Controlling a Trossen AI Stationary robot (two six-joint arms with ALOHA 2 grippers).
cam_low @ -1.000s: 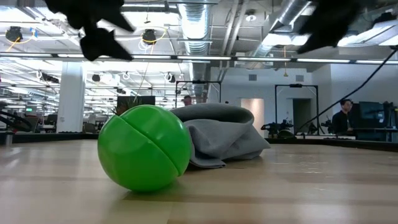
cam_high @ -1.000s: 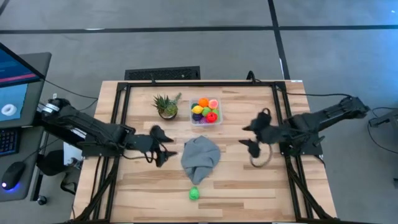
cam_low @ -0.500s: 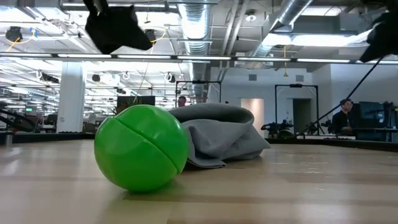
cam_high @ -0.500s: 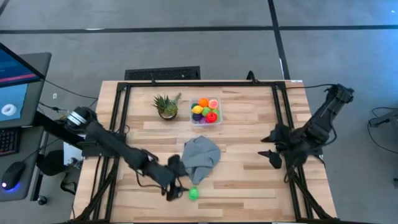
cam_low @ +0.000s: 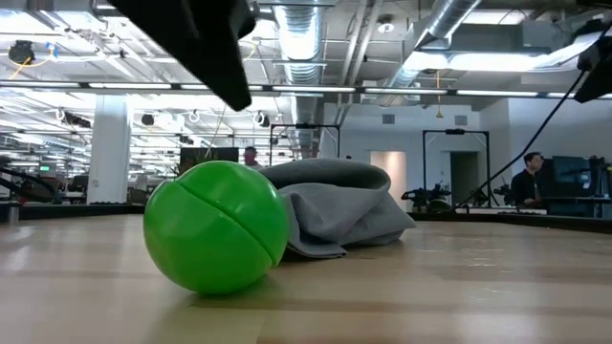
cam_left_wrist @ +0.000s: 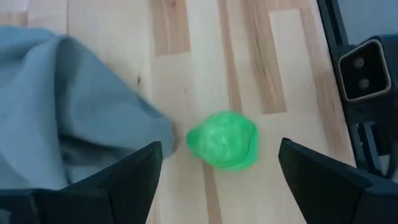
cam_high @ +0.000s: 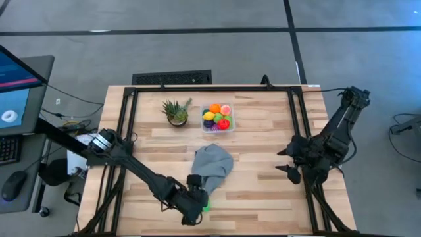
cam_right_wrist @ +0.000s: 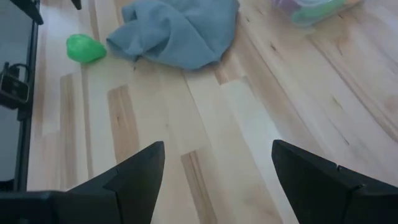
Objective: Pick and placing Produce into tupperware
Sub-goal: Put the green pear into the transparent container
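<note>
A green ball-shaped toy piece of produce (cam_high: 206,205) rests by its underside on the table near the front edge, just in front of the grey cloth (cam_high: 212,164). My left gripper (cam_left_wrist: 219,149) hovers open above the green piece (cam_left_wrist: 224,140), one finger on either side, not touching; the low view shows the left gripper (cam_low: 206,43) well above the piece (cam_low: 215,239). The clear tupperware (cam_high: 218,119) at the far middle holds several coloured pieces. My right gripper (cam_high: 285,162) waits open over the table's right side.
A spiky potted plant (cam_high: 175,112) stands left of the tupperware. The crumpled grey cloth (cam_left_wrist: 68,124) lies close beside the green piece. Black frame rails (cam_high: 125,131) run along the table's left and right edges. Bare wood lies between the cloth and my right gripper (cam_right_wrist: 217,146).
My left gripper has swung from the table's left middle toward the near edge and to the right, sinking and rolling, and now hangs over the green piece. My right gripper has drawn back toward the table's right edge. The green piece and cloth have stayed put.
</note>
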